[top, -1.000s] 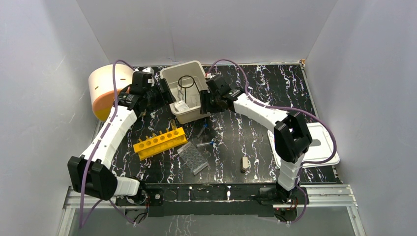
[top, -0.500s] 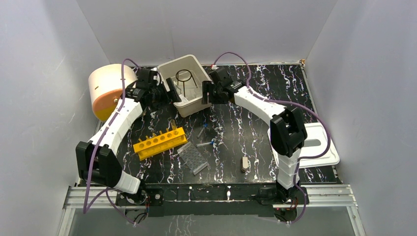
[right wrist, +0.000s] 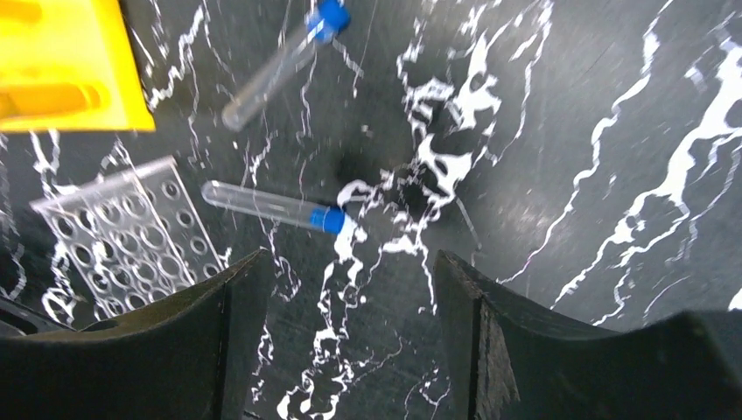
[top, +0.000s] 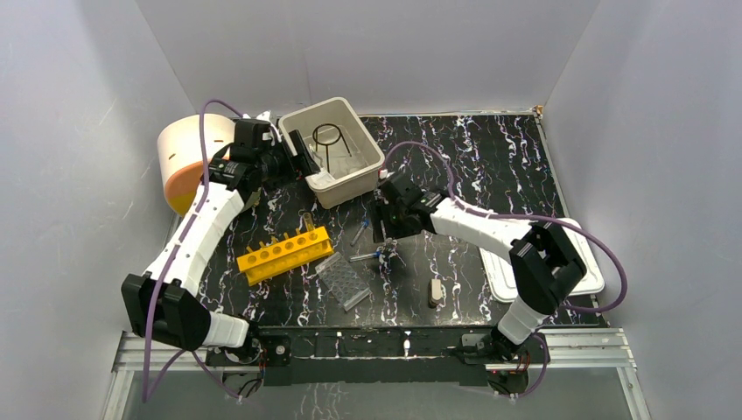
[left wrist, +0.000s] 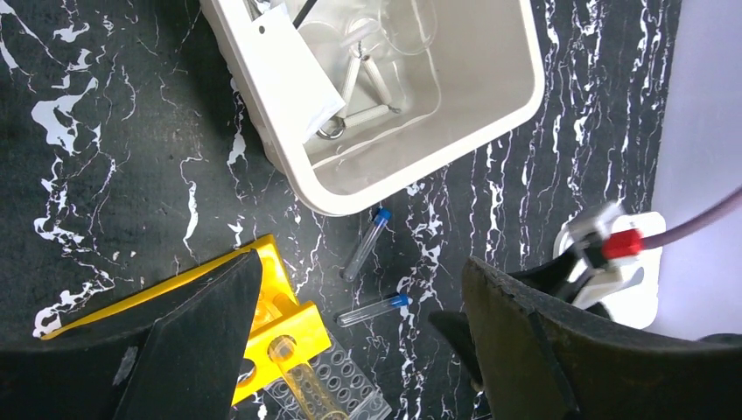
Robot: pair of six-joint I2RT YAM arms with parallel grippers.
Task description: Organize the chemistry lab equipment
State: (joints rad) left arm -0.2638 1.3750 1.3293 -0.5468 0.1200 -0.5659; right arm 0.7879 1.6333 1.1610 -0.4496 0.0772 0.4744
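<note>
though untouched, tube (right wrist: pixel 271 207) near right fingers (right wrist: pixel 560 359)

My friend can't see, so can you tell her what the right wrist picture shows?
The right tool hangs open over a black marbled table, near a clear blue-capped tube. A second tube, a clear well plate and a yellow rack lie nearby.

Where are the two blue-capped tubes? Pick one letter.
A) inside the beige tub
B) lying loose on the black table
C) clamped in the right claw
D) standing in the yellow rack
B: both blue-capped tubes lie flat on the black table, beside the clear well plate, while the right claw hangs open above them.
</note>
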